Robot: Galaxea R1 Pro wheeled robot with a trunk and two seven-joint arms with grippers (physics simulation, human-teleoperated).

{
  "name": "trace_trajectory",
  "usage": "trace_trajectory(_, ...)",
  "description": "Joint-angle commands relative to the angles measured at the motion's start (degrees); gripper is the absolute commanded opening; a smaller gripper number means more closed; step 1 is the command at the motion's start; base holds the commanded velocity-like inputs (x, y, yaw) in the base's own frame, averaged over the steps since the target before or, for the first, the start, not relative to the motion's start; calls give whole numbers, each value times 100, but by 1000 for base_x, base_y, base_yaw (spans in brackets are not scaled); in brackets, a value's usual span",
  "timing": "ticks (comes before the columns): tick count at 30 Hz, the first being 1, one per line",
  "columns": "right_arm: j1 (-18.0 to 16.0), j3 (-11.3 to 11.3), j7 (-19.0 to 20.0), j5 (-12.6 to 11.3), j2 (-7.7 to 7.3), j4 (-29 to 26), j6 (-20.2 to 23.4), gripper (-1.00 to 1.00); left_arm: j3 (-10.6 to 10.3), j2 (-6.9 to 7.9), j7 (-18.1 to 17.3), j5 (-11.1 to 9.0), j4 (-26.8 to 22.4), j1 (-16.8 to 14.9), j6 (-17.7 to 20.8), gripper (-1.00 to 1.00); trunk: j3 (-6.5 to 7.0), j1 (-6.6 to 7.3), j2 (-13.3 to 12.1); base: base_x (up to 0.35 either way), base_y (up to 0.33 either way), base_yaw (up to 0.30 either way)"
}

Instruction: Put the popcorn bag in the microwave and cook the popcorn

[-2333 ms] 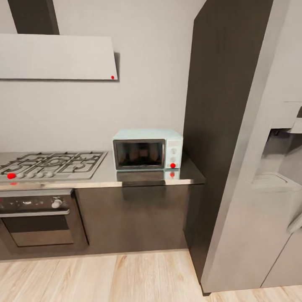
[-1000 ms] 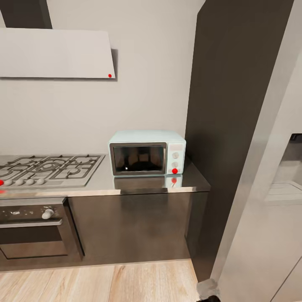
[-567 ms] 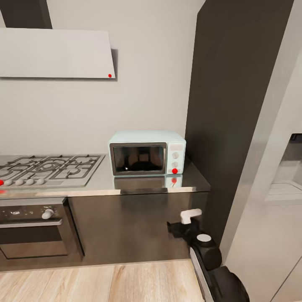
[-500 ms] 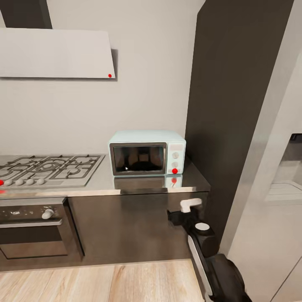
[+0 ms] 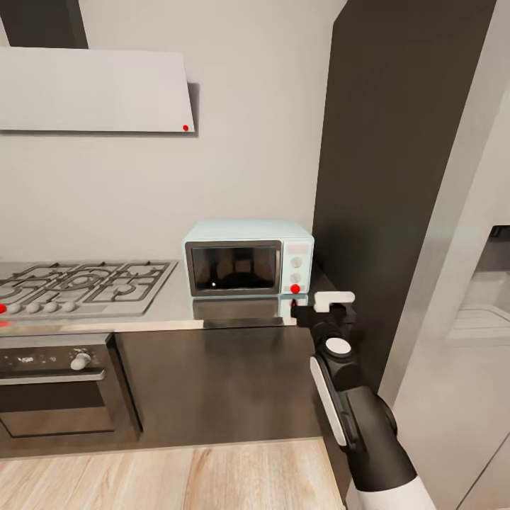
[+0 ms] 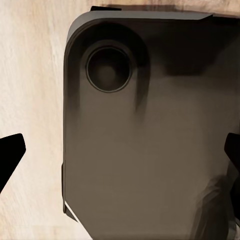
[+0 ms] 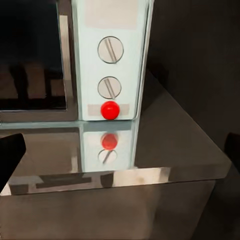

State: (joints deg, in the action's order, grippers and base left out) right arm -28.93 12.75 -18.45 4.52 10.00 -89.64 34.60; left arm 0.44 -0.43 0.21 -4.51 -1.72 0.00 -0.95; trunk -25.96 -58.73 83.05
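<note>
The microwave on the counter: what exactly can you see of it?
The microwave is a small pale mint-blue box with rounded corners, standing upright on the grey metal countertop, near the wall beside a tall dark cabinet. Its dark glass door is shut. The side panel carries two round slotted knobs and a red light below them. The shiny countertop mirrors its front. The right gripper hovers just before the panel, not touching.
</note>
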Motion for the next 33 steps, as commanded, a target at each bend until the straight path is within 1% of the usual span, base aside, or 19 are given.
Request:
trace_trajectory(1,-5,25,-6,42,0,-3,37,100,0,1,1,-46,-3,-2,-10,100,-6,0,3,0,0,0)
trace_trajectory(3,-6,116,-8,36,0,2,36,100,0,3,-2,-47,-3,-1,-10,100,-6,0,3,0,0,0)
trace_trajectory(4,-7,219,-9,28,0,6,42,100,0,4,1,-45,-3,-2,-10,100,-6,0,3,0,0,0)
trace_trajectory(8,-7,307,11,22,0,2,107,100,0,6,-1,-43,-3,0,-10,100,-6,0,3,0,0,0)
trace_trajectory(11,-11,377,28,13,0,24,50,100,0,7,1,-43,-3,0,-10,100,-6,0,3,0,0,0)
trace_trajectory(13,-202,479,29,-3,0,230,-21,100,0,7,1,-42,-3,-1,-10,100,-6,0,3,0,0,0)
trace_trajectory(14,-523,501,24,-30,0,514,-60,100,0,7,0,-41,-3,-2,-10,100,-6,0,3,0,0,0)
trace_trajectory(15,-1185,514,8,-251,0,1286,-155,100,0,3,-2,-41,-3,-2,-10,100,-6,0,3,0,0,0)
trace_trajectory(16,-1390,517,-2,-462,0,1591,-257,100,0,2,-3,-41,-3,-3,-10,100,-6,0,3,0,0,0)
trace_trajectory(17,-1588,518,-12,-732,0,1893,-437,100,0,2,-3,-41,-3,-4,-10,100,-6,0,3,0,0,0)
trace_trajectory(18,-2009,509,-23,-1031,0,2755,-932,100,0,0,-3,-41,-3,-2,-10,100,-6,0,3,0,0,0)
trace_trajectory(19,-2218,505,-25,-1066,0,3203,-1199,100,0,-1,-3,-41,-3,-1,-10,100,-6,0,3,0,0,0)
trace_trajectory(20,-2328,504,-26,-1084,0,3478,-1359,100,0,-1,-3,-41,-3,0,-10,100,-6,0,3,0,0,0)
trace_trajectory(21,-2503,501,-23,-1432,0,4041,-1703,100,0,6,-3,-41,-3,-2,-10,100,-6,0,3,0,0,0)
trace_trajectory(22,-2516,501,-21,-1555,0,4097,-1733,100,0,7,-3,-41,-3,-2,-10,100,-6,0,3,0,0,0)
trace_trajectory(23,-2525,520,-24,-1606,0,4095,-1743,100,0,7,-3,-41,-3,-2,-10,100,-6,0,3,0,0,0)
trace_trajectory(27,-2530,552,-35,-1581,0,3929,-1679,100,0,8,-3,-41,-3,0,-10,100,-6,0,3,0,0,0)
trace_trajectory(32,-2530,547,-132,-1588,0,3874,-1668,100,0,14,-3,-41,-3,0,-7,100,-6,0,3,0,0,0)
trace_trajectory(33,-2497,560,-120,-1554,-33,3841,-1635,100,18,25,-8,-43,-37,-9,-10,100,-6,0,3,0,0,0)
